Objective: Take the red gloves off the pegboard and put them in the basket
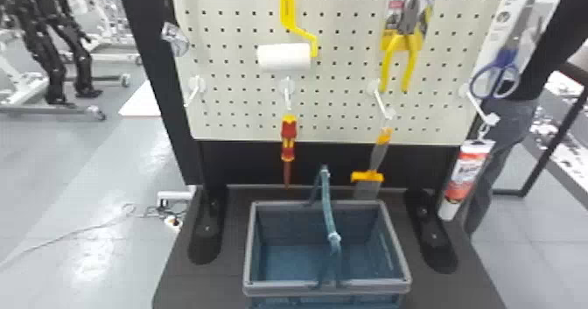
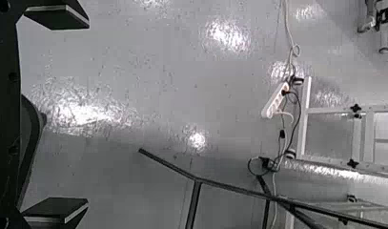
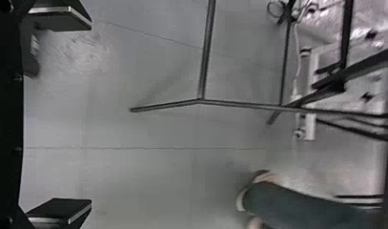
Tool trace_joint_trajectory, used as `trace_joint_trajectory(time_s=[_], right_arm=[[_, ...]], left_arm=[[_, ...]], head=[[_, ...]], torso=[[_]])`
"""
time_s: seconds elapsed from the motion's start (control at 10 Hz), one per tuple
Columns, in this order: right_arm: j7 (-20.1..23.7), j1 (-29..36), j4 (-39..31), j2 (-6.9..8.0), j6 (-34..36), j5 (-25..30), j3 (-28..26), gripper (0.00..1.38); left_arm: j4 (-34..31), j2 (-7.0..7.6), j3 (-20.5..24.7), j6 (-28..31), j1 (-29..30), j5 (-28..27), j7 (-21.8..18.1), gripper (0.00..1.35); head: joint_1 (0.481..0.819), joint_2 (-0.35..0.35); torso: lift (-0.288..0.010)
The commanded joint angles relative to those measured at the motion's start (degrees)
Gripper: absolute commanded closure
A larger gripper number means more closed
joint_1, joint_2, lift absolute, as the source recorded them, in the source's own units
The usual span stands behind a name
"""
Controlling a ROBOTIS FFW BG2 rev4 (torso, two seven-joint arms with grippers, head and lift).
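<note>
Nearest the camera, at the bottom centre of the frame in the head view, sits the basket point(image 1: 280, 288), grey-rimmed and blue inside, its handle point(image 1: 327, 203) standing up across the opening and its blue bottom in plain sight. Behind it, the pegboard point(image 1: 245, 107) fills the upper middle. A red and yellow screwdriver point(image 1: 288, 138) hangs point down just left of the centre; a scraper with an orange crosspiece point(image 1: 367, 177) hangs to the right of it. Higher up are a white roller point(image 1: 284, 57) with a yellow handle, yellow-handled pliers point(image 1: 409, 54) and, at upper right, blue scissors point(image 1: 496, 74), with a white and red tube point(image 1: 467, 177) hanging below them. In the left wrist view, the left gripper point(image 2: 88, 112) is released, fingers wide apart; in the right wrist view, the right gripper point(image 3: 91, 114) is likewise released, grey floor visible between its fingers
</note>
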Motion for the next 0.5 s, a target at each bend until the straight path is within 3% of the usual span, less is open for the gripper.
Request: trace_joint_trajectory(time_s=[0.0, 0.4], right_arm=[[-0.3, 0.1, 0.2, 0.0, -2.5, 1.4, 0.0, 0.0], [-0.4, 0.0, 0.2, 0.0, -2.6, 1.7, 0.0, 0.0]], left_arm=[[0.0, -0.16, -0.2, 1.2, -0.4, -0.7, -1.7, 0.0], [0.0, -0.01, -0.3, 2.2, -0.7, -1.3, -3.3, 0.0]], head=[[0.549, 0.0], [0.549, 0.0]], torso=[[-0.1], [-0.1]])
